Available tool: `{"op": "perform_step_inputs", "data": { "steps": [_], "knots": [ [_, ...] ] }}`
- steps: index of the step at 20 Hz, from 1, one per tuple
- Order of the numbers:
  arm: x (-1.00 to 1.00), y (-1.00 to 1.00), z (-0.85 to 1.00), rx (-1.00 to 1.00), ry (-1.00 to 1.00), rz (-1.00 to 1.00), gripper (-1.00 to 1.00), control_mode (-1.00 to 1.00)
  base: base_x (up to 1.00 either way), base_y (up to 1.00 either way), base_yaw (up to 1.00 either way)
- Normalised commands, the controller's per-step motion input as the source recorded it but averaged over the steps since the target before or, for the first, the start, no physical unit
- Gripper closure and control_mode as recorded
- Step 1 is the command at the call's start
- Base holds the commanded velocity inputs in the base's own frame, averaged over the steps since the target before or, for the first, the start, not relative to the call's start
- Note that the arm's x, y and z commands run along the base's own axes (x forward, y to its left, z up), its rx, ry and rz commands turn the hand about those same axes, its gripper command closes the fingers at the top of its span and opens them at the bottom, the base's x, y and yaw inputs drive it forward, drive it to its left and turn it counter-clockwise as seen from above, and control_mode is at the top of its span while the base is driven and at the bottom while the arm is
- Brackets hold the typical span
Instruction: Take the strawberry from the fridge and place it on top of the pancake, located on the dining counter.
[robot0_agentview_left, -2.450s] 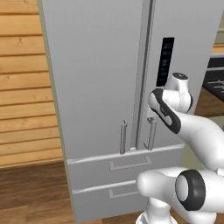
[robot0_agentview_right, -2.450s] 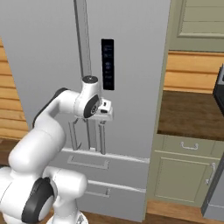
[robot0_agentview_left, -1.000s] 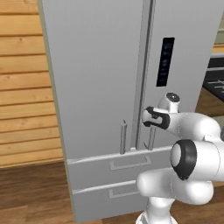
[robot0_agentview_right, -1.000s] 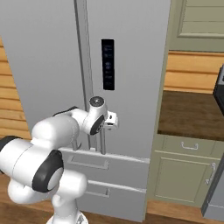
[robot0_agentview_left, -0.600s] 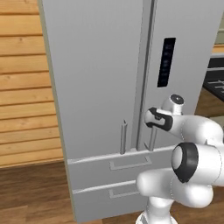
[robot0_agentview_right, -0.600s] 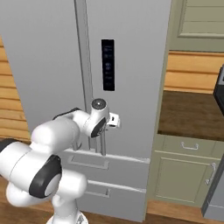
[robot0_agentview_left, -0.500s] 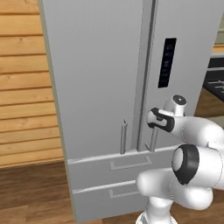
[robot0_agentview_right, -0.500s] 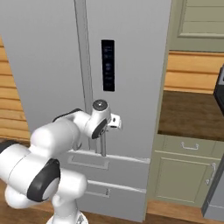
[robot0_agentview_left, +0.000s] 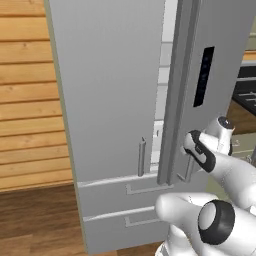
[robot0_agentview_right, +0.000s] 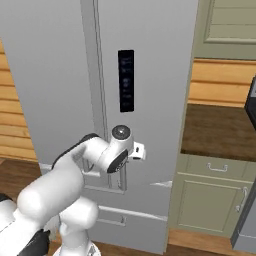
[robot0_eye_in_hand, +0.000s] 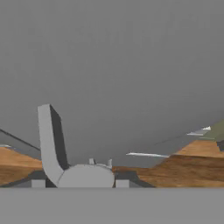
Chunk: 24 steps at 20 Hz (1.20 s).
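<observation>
My claw (robot0_agentview_left: 192, 150) is clamped on the vertical bar handle (robot0_agentview_left: 189, 167) of the fridge's (robot0_agentview_left: 110, 100) right door (robot0_agentview_right: 150, 100), since that bar is my only purchase for swinging the door out. The door stands slightly ajar, with a narrow gap (robot0_agentview_left: 162, 85) showing pale interior between the two doors. I cannot see the strawberry; I judge it sits on a shelf inside, behind this door.

Left base view: from behind the arm's left, facing the fridge (robot0_agentview_left: 115, 100) front at mid range. Right base view: from behind its right, facing that same fridge front, wall surface (robot0_agentview_right: 220, 125) alongside. Hand view: pressed close against the grey door, handle (robot0_eye_in_hand: 49, 144) curving past.
</observation>
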Motion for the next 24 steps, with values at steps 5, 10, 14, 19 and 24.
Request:
{"op": "perform_step_inputs", "data": {
  "steps": [5, 10, 14, 19, 24],
  "knots": [
    [-0.71, -0.78, 0.0, 0.05, 0.0, -0.03, 1.0, -1.0, 0.0, 0.0, 0.0],
    [-0.69, -0.89, 0.01, 0.1, 0.0, -0.01, -1.0, -1.0, 0.0, 0.0, 0.0],
    [-0.46, -0.35, 0.29, 0.04, -0.05, 0.0, -1.0, -1.0, 0.0, 0.0, 0.0],
    [-0.59, -0.26, 0.86, 0.0, -0.04, 0.05, -1.0, -1.0, 0.0, 0.0, 0.0],
    [-0.95, -0.03, 0.95, 0.0, -0.02, 0.0, -1.0, -1.0, 0.0, 0.0, 0.0]
  ]
}}
